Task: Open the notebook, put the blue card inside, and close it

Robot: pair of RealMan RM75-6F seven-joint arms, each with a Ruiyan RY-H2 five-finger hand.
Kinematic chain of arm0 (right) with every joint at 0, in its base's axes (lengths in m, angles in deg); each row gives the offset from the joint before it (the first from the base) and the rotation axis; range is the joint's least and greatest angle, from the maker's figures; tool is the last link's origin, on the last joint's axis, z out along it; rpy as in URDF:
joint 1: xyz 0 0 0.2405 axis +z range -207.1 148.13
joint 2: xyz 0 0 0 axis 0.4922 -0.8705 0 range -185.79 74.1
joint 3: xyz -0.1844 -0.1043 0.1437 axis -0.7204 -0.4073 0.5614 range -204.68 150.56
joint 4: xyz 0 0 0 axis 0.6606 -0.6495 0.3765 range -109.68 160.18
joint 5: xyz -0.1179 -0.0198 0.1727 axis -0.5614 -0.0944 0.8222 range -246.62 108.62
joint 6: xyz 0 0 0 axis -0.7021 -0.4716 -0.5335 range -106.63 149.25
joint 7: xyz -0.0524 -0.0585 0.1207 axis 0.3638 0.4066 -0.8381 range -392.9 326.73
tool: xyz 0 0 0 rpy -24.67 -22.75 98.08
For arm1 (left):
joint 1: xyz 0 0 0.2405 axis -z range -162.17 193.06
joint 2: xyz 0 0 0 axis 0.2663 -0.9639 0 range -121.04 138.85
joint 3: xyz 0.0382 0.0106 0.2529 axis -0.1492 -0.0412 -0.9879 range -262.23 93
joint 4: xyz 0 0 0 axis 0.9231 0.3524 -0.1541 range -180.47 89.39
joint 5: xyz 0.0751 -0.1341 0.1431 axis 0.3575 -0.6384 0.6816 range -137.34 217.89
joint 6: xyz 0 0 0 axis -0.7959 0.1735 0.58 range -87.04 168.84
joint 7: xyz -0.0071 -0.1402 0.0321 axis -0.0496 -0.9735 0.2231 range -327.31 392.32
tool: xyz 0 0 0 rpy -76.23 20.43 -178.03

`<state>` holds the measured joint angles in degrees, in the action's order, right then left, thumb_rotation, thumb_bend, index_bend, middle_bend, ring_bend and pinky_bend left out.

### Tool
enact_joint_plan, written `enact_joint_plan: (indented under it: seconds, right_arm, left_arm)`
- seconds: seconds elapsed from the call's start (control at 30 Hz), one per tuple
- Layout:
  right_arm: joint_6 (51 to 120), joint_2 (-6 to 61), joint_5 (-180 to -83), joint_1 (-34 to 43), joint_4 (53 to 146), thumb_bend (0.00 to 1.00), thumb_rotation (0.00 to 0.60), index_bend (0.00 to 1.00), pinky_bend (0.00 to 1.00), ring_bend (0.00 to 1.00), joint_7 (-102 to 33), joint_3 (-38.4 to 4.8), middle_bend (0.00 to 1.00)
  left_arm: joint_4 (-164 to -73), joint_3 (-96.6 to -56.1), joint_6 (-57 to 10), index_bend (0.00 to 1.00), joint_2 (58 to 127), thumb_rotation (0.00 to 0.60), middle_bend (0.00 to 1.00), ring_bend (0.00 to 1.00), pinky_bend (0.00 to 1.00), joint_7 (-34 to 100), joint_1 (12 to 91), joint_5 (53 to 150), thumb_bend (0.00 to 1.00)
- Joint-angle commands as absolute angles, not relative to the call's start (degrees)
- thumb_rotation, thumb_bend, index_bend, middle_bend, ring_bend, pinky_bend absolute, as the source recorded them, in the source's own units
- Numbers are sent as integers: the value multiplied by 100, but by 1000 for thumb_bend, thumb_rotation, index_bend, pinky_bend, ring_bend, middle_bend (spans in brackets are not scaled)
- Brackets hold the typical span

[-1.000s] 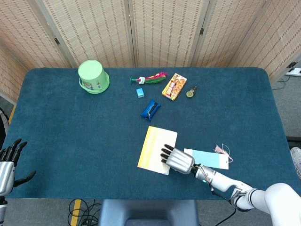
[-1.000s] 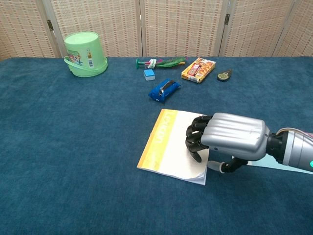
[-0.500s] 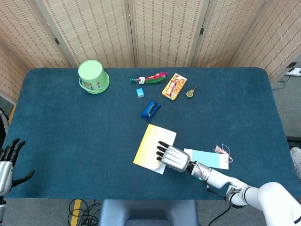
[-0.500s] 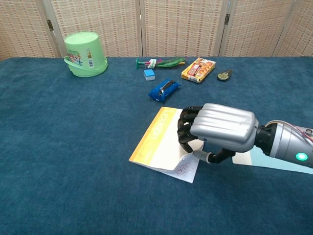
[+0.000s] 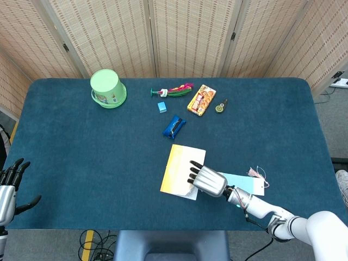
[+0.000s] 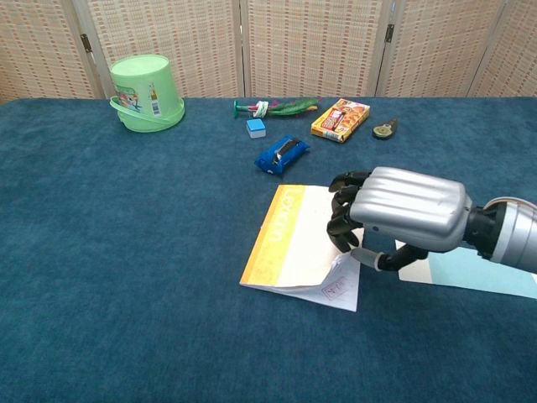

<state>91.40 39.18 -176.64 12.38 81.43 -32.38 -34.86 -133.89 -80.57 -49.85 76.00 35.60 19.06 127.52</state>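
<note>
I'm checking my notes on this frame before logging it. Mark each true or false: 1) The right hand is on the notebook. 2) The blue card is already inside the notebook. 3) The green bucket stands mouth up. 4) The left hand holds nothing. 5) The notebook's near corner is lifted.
1) True: the right hand rests its fingers on the notebook.
2) False: the blue card lies on the table to the notebook's right, partly under the right arm.
3) False: the green bucket sits upside down, mouth on the cloth.
4) True: the left hand is empty at the table's edge, fingers apart.
5) True: the cover curls up there, showing a page beneath.
</note>
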Motion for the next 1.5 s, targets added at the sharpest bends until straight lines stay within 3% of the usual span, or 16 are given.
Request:
enact_joint_plan:
  seconds: [0.03,0.33,0.57,1.13,1.5]
  right_arm:
    - [9258,3570,-17712,1154,8410,452,600,801,184,354,-3080,-3585,559]
    - [9481,2599,-18093,1194,9159,444,600,801,186,357,-2707,-3790,561]
    - [9522,2362,-18524,1631,9434,442,600,800,195,357,-2698,-3628,561]
    - [9090,3290,-19414,3201,8396,427,600,812,200,364,-3427,-3383,565]
    - [9362,4154,-19457,3788,7217,425,600,815,205,364,-4079,-3345,566]
  left_arm:
    - [-13398,-8055,-4986,144,7592,600,102,181,218,3570,1909,12757,168]
    - [-13507,-8056,-5000,144,7586,600,102,181,218,3633,1927,12808,168]
    - [-13593,-8079,-5019,143,7582,600,102,181,218,3645,1920,12852,168]
    - [-13619,-8175,-5020,143,7471,600,97,181,218,3490,1825,12845,168]
    - [-13588,-8221,-4959,142,7420,600,89,181,218,3418,1786,12803,167]
